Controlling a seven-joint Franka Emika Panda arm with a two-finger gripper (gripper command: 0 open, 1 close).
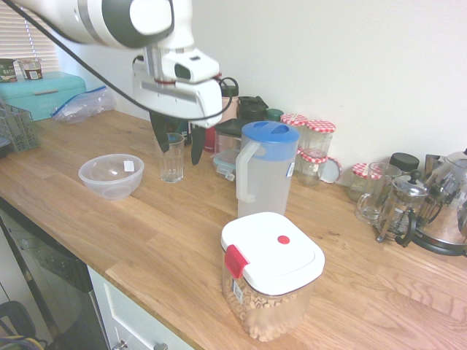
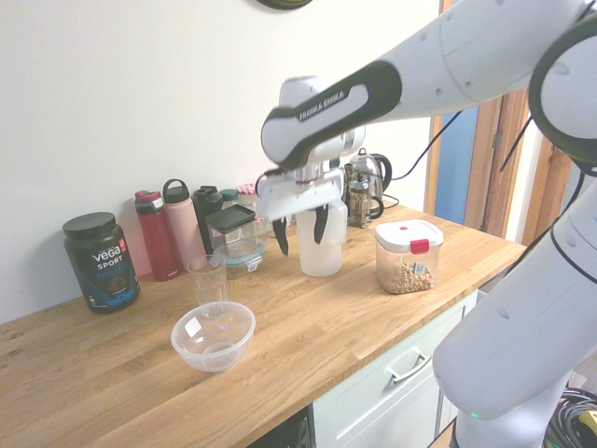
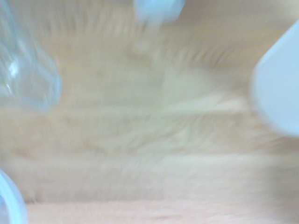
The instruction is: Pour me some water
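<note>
One gripper (image 1: 176,149), fingers spread wide, pointing straight down, empty. Hangs well above the counter (image 1: 146,240), between glass (image 1: 172,157) and jug (image 1: 265,169) in the first exterior view; touches nothing.

Water presumably in the jug: frosted white body, blue lid, handle facing the glass side. Level not discernible through the plastic. Jug upright near mid-counter, just behind the white-lidded tub (image 1: 271,273) of beige grains. Glass upright, looks empty, beside the clear bowl (image 1: 111,175).

Risks, as judged:
- Crowded back row of bottles (image 2: 159,233) and jars just behind the jug; a wide approach could clip them.
- Jug tall and smooth; a grasp on the body may exceed the finger span, and a loose hold on the handle could let it swing or slip once tilted.
- Glass narrow and light; a nudge on descent would tip it, and a pour from too high or off-centre would spill onto the wood.
- Bowl and tub near enough to be mistaken for the target or source.

Wrist view blurred: only wood grain, the clear glass at the left and pale edges.
</note>
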